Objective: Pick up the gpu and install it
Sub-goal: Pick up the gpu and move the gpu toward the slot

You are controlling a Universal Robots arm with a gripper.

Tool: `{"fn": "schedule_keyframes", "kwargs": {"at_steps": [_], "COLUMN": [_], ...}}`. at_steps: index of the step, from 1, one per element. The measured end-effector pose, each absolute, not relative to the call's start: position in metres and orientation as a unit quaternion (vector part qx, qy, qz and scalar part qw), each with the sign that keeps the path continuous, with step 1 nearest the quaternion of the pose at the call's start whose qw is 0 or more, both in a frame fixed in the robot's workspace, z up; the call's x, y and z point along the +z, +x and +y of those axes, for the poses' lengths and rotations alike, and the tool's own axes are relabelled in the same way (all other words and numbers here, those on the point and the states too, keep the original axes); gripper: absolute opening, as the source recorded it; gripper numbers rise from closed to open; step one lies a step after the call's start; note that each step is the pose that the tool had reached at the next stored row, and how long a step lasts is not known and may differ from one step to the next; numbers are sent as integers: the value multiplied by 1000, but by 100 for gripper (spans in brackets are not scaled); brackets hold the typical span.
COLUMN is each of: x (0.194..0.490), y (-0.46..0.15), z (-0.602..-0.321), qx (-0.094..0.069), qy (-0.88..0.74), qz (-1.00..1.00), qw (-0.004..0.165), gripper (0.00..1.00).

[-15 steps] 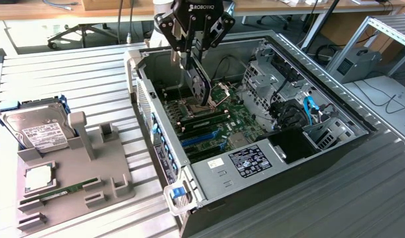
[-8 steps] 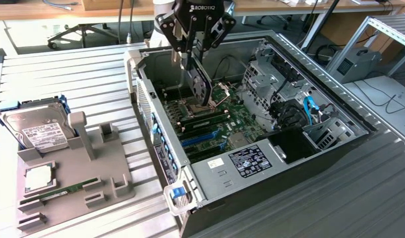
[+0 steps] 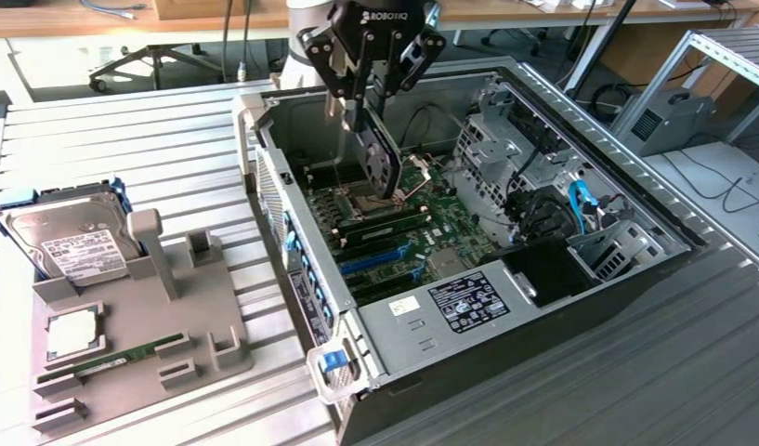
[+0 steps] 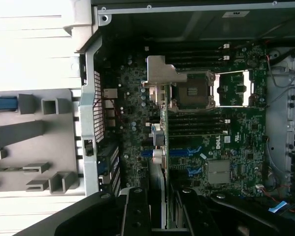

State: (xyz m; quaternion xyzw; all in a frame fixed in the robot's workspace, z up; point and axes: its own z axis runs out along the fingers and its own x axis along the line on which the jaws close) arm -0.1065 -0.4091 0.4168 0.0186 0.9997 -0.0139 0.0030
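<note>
My gripper (image 3: 369, 104) hangs over the open computer case (image 3: 307, 279), shut on the gpu (image 3: 381, 160). The gpu is a thin black card, held on edge and pointing down toward the motherboard (image 3: 435, 228) near the processor socket. In the wrist view the gpu (image 4: 162, 142) is seen edge-on between the two black fingers (image 4: 135, 211), its silver bracket (image 4: 160, 73) at the far end. It sits over the board beside the blue expansion slots (image 4: 187, 153) and is above the board, not seated in a slot.
A grey parts fixture (image 3: 168, 344) lies on the slatted table at the exterior view's left, holding a silver hard drive (image 3: 70, 242), a processor chip (image 3: 71, 333) and a green memory stick (image 3: 119, 358). Drive cages (image 3: 516, 139) and cables (image 3: 578, 200) fill the case's far side.
</note>
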Motion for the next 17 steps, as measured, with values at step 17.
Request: {"fn": "schedule_keyframes", "kwargs": {"at_steps": [17], "x": [415], "y": [-100], "z": [-409], "qx": [-14], "qy": [19], "qz": [1000], "qw": [3], "gripper": [27]}}
